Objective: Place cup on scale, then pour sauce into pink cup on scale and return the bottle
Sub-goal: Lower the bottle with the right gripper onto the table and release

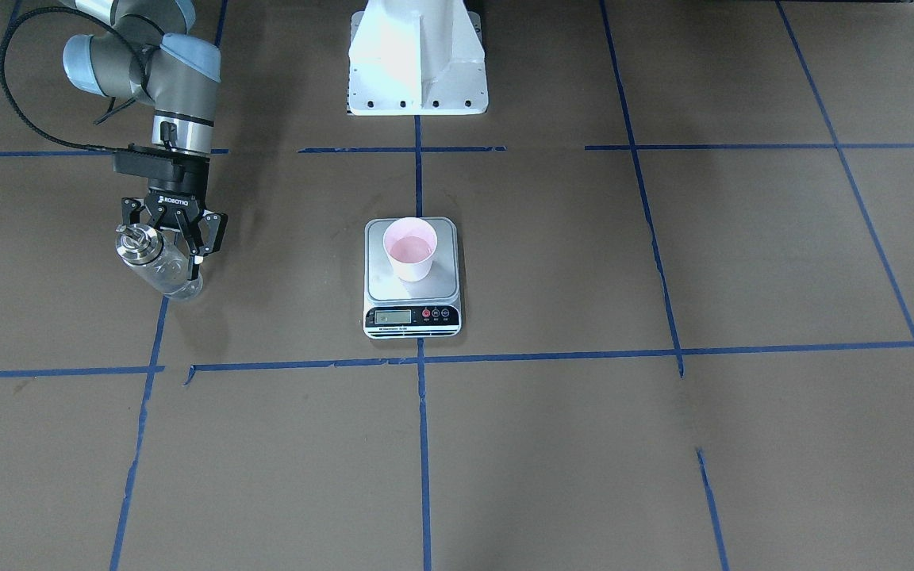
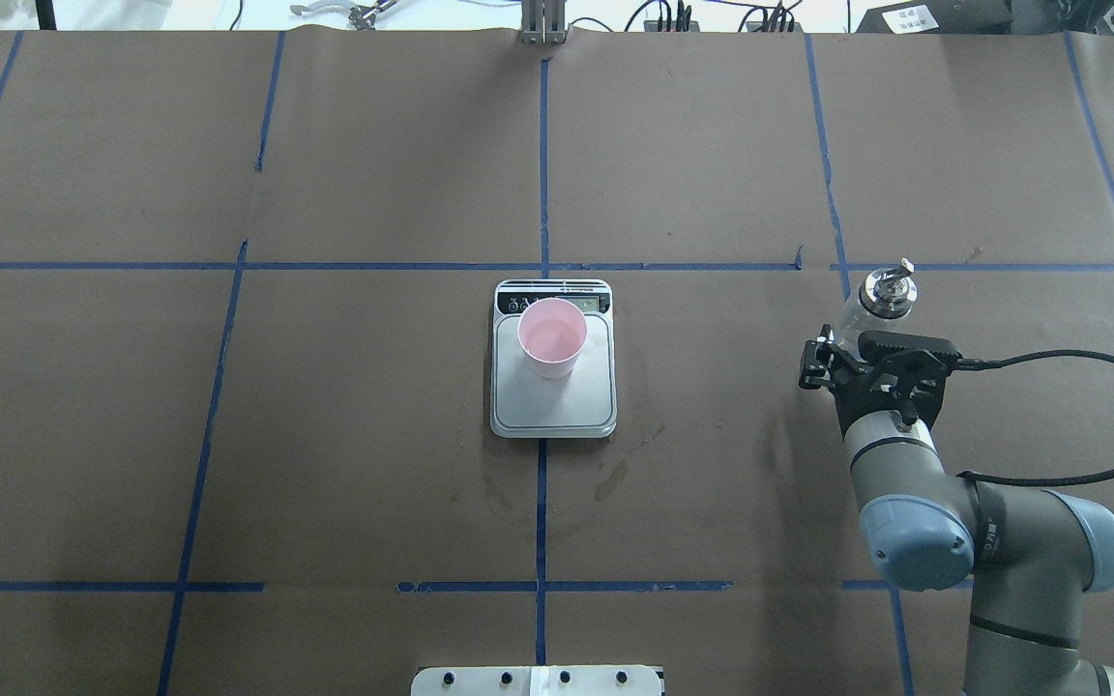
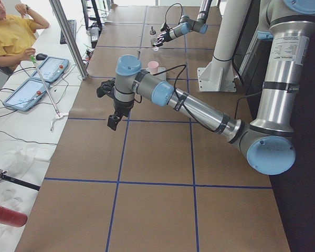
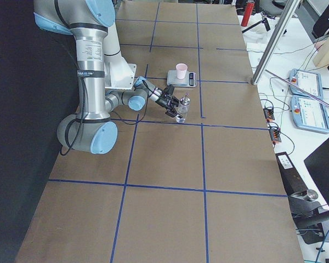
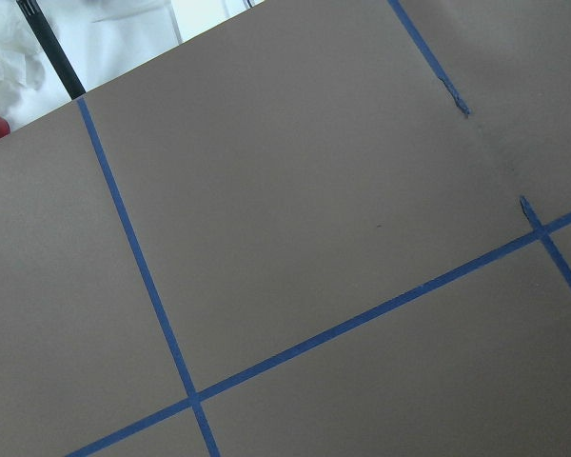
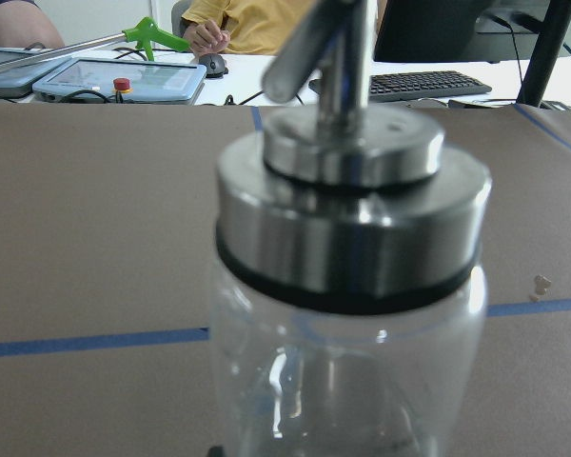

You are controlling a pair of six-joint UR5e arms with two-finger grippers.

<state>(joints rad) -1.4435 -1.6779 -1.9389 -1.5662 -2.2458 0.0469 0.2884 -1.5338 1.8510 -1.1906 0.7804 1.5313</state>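
The pale pink cup (image 1: 409, 247) (image 2: 551, 336) stands upright on the scale (image 1: 441, 279) (image 2: 557, 406) at the table's middle. The clear glass bottle (image 1: 157, 266) (image 2: 886, 290) with metal collar and spout stands on the table off to my right side. My right gripper (image 1: 171, 258) is closed on the bottle's body. In the right wrist view the bottle (image 6: 347, 248) fills the frame and no fingers show. Clear sauce in it is hard to make out. My left gripper (image 3: 111, 107) hangs above the table far from the scale; it is open.
The white robot base (image 1: 417, 63) stands behind the scale. Dark damp stains (image 2: 615, 474) mark the brown paper near the scale. A seated person (image 3: 10, 37) and tablets (image 3: 37, 79) are beyond the table's far edge.
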